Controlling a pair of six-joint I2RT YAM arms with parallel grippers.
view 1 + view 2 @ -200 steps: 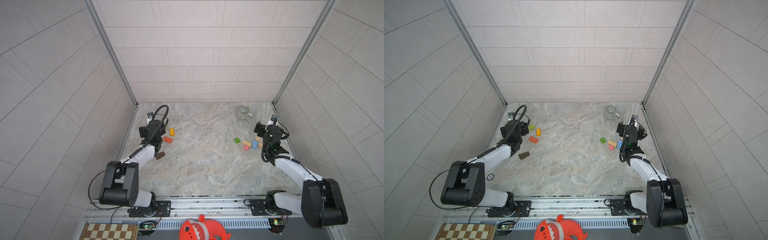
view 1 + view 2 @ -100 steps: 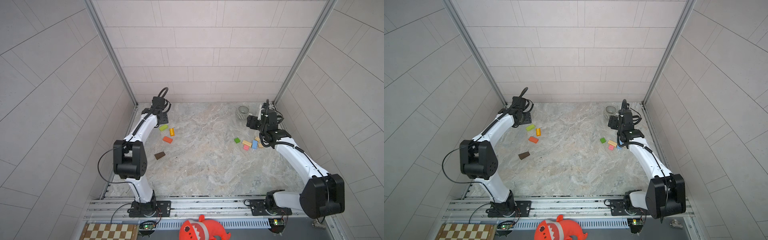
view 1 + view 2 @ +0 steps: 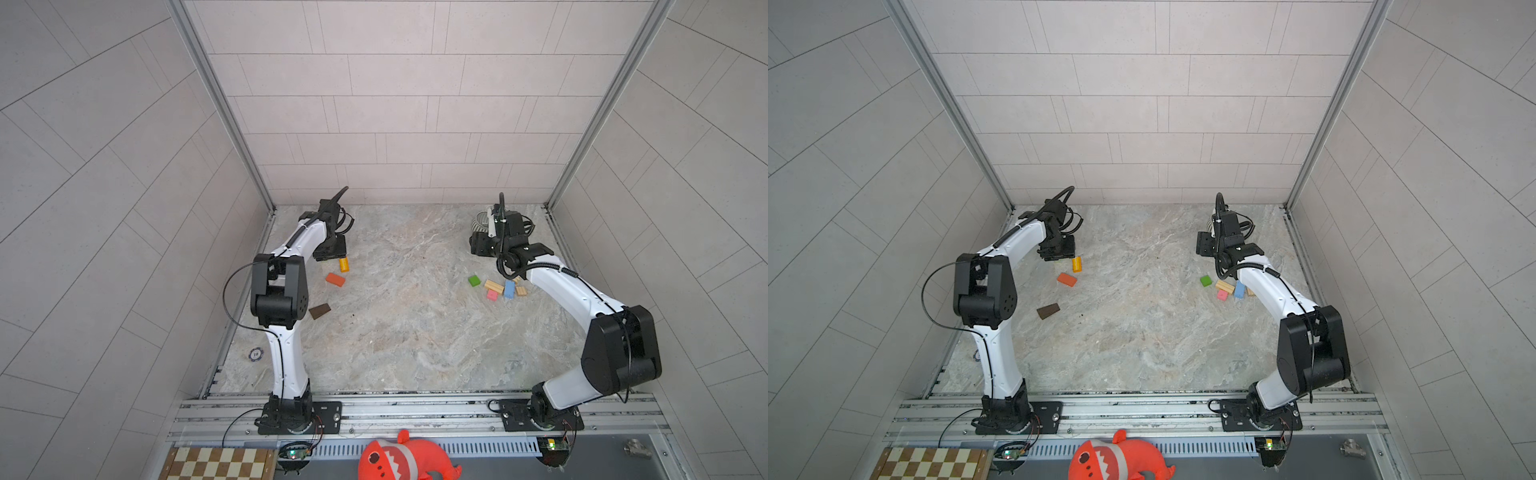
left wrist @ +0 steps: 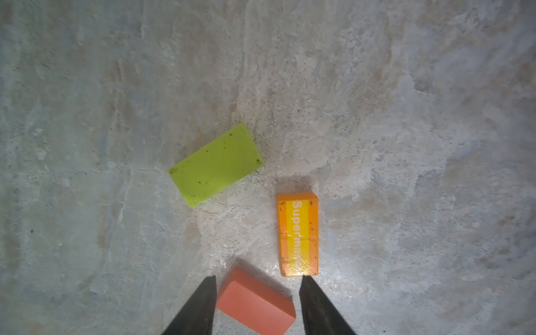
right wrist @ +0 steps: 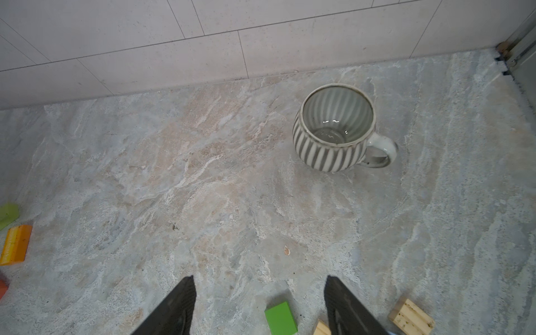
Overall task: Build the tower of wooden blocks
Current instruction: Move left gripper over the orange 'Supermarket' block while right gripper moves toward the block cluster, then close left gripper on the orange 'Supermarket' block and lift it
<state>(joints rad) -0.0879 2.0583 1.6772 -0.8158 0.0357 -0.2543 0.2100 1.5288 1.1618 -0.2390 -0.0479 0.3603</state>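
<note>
Loose wood blocks lie singly on the stone floor. On the left are a lime green block (image 4: 216,165), an orange lettered block (image 4: 298,233) (image 3: 343,264), a red-orange block (image 4: 255,304) (image 3: 335,279) and a dark brown block (image 3: 319,311). My left gripper (image 4: 258,277) (image 3: 330,249) hangs open above them, holding nothing. On the right lie a green block (image 5: 280,317) (image 3: 474,280), tan blocks (image 5: 412,317) (image 3: 493,286), a blue block (image 3: 509,289) and a pink block (image 3: 492,295). My right gripper (image 5: 259,278) (image 3: 480,245) is open and empty above the floor beside them.
A grey-and-white striped mug (image 5: 336,127) (image 3: 481,219) stands upright near the back right corner, partly behind the right arm in both top views. Tiled walls close three sides. A poker chip (image 3: 255,354) lies by the left wall. A red plush shark (image 3: 405,459) lies beyond the front rail.
Both arms have unfolded from a low tucked pose and reached toward the back. The left gripper now hangs over the left blocks, the right one in front of the mug.
</note>
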